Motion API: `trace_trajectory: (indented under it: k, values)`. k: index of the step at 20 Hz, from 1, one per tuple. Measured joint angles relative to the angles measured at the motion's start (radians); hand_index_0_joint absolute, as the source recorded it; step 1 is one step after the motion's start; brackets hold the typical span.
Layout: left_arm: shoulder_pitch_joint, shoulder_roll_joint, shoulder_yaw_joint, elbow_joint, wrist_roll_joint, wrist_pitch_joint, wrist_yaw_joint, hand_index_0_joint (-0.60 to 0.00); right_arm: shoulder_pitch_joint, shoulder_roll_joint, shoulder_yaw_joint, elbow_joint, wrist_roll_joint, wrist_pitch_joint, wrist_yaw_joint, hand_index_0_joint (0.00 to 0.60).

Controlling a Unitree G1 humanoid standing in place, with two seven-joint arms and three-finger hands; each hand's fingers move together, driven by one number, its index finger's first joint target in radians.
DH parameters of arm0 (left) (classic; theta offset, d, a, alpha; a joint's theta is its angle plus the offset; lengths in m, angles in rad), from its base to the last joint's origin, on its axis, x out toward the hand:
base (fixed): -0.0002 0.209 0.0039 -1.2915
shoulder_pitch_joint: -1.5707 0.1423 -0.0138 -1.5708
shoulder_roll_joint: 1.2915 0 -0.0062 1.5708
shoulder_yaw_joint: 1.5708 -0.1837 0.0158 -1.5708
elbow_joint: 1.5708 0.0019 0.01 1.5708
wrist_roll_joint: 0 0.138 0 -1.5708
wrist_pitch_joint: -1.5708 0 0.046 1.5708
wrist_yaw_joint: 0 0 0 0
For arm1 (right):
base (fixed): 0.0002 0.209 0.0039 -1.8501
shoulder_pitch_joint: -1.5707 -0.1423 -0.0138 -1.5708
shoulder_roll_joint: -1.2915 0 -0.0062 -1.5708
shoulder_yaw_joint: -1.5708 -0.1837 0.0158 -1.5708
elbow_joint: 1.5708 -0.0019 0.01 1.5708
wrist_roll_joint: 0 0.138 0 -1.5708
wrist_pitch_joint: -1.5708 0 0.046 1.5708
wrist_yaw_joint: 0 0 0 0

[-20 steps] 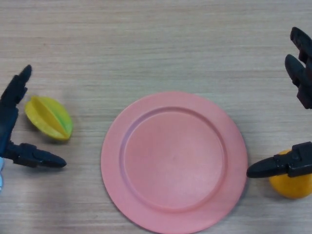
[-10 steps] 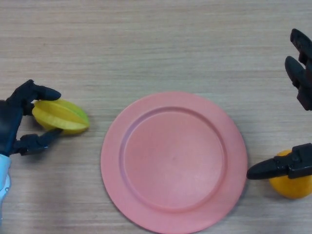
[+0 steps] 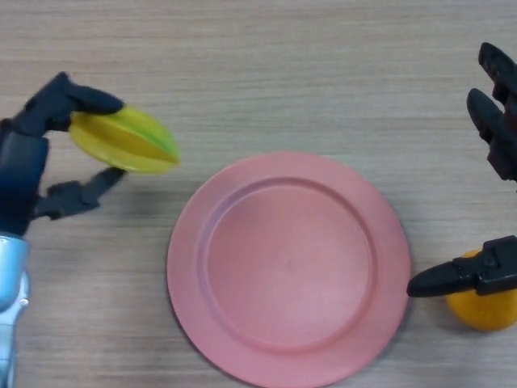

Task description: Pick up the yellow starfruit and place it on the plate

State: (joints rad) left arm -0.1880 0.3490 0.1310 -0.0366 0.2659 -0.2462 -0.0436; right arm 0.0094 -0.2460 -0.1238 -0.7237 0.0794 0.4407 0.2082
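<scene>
The yellow starfruit (image 3: 125, 139), with a green tinge, is held in my left hand (image 3: 32, 153) at the left, lifted above the wooden table. The fingers curl over its top and the thumb sits under it. The pink plate (image 3: 194, 267) lies in the middle, to the right of the fruit and apart from it, with nothing on it. My right hand (image 3: 493, 145) is at the right edge, fingers straight and spread, holding nothing.
An orange fruit (image 3: 483, 305) lies on the table at the lower right, just behind my right thumb (image 3: 452, 279) and just off the plate's right rim. The wooden table (image 3: 266, 73) stretches beyond the plate.
My left hand closed on the starfruit, then lifted it up and to the right toward the plate. The right hand and the orange fruit stayed still.
</scene>
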Motion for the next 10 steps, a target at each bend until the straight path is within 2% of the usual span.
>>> trace_trajectory:
  k: [2, 3, 5, 6, 9, 10]
  values:
    - [0.018, -0.043, -0.057, -0.045, 0.001, 0.016, -0.038, -0.600, -0.002, 0.000, 0.001, 0.000, 0.000, 0.000, 0.000, 0.000]
    - [0.027, -0.052, -0.079, -0.060, 0.003, 0.025, -0.067, -0.600, -0.004, 0.000, 0.000, 0.000, 0.000, 0.000, 0.000, 0.000]
    - [0.053, -0.079, -0.114, -0.113, 0.001, 0.120, -0.182, -0.600, -0.006, 0.000, 0.000, 0.000, 0.000, 0.000, 0.000, 0.000]
    - [0.069, -0.085, -0.134, -0.120, -0.001, 0.167, -0.243, -0.600, -0.006, 0.000, 0.000, -0.001, 0.000, 0.000, 0.000, 0.000]
    - [0.076, -0.105, -0.173, -0.118, 0.001, 0.246, -0.301, -0.600, -0.004, 0.000, 0.000, -0.027, 0.000, 0.029, -0.001, 0.000]
    - [0.073, -0.107, -0.186, -0.139, 0.000, 0.322, -0.347, -0.600, -0.003, 0.000, -0.001, -0.033, 0.001, 0.029, 0.000, 0.000]
